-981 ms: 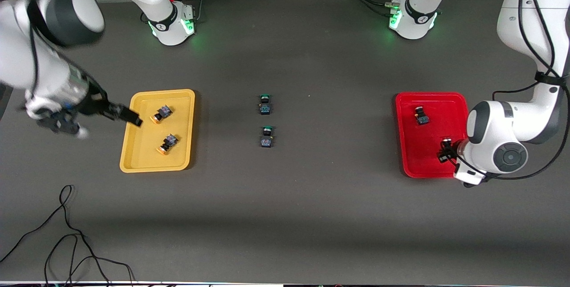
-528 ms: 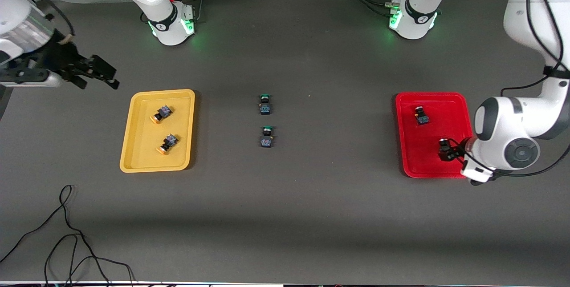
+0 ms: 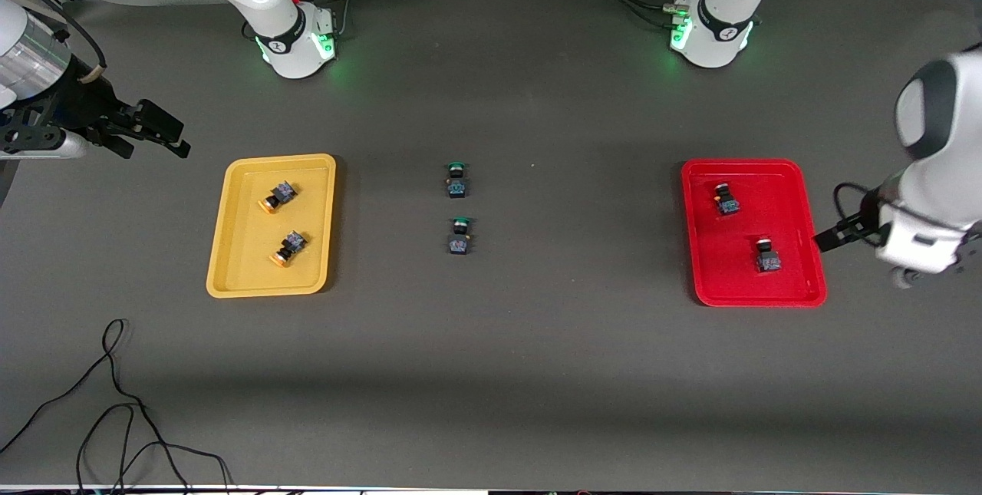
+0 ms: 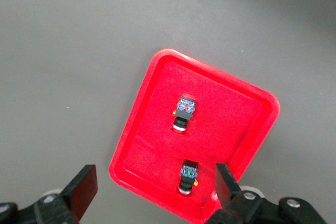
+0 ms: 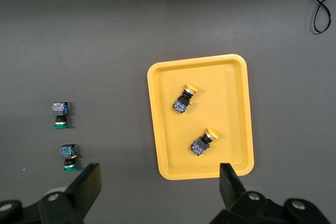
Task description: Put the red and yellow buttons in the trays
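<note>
Right now you have both yellow-capped buttons (image 3: 289,246) (image 3: 278,196) lying in the yellow tray (image 3: 230,272) at the left of the front frame, and both red-capped buttons (image 3: 766,256) (image 3: 726,200) lying in the red tray (image 3: 798,297) at the right, all four well apart from each other. Between the trays, mid-frame on the dark worktop (image 3: 537,372), your two green-capped buttons (image 3: 459,236) (image 3: 456,179) sit one above the other. Your left pincer (image 4: 152,190) hangs spread and holding nothing over the worktop just off the red tray's outer rim, and your right pincer (image 5: 160,184) hangs spread and holding nothing at the upper left, up and outward of the yellow tray.
</note>
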You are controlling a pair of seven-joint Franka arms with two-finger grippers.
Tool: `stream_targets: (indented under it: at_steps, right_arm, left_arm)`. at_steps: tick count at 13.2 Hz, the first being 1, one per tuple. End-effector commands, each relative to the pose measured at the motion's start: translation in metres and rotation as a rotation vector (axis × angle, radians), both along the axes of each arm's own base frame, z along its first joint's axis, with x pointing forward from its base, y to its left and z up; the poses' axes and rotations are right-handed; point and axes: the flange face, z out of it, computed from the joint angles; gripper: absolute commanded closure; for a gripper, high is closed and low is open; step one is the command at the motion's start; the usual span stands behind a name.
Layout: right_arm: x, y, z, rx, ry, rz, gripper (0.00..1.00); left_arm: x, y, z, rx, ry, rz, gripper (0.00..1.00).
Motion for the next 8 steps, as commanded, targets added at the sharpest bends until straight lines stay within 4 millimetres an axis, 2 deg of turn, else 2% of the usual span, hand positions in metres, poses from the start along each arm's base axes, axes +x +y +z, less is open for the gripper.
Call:
stream_targets:
  at_steps: [1,3,6,7,8]
  right_arm:
    - [0.003,0.000,0.011,-0.028,-0.003,0.024,0.00]
    - [0.005,0.001,0.012,-0.030,-0.005,0.029,0.00]
    - [0.012,0.003,0.005,-0.033,0.007,0.030,0.00]
    - [0.013,0.003,0.006,-0.033,0.006,0.030,0.00]
    - [0.014,0.003,0.004,-0.034,0.010,0.029,0.00]
  left_arm:
    - [0.004,-0.012,0.033,-0.017,0.002,-0.047,0.00]
    - [0.006,-0.015,0.046,-0.025,-0.013,-0.049,0.00]
    - [0.006,-0.024,0.053,-0.023,-0.025,-0.058,0.00]
    - [0.003,-0.026,0.063,-0.030,-0.043,-0.051,0.00]
    - [-0.001,-0.020,0.071,-0.076,-0.055,-0.040,0.00]
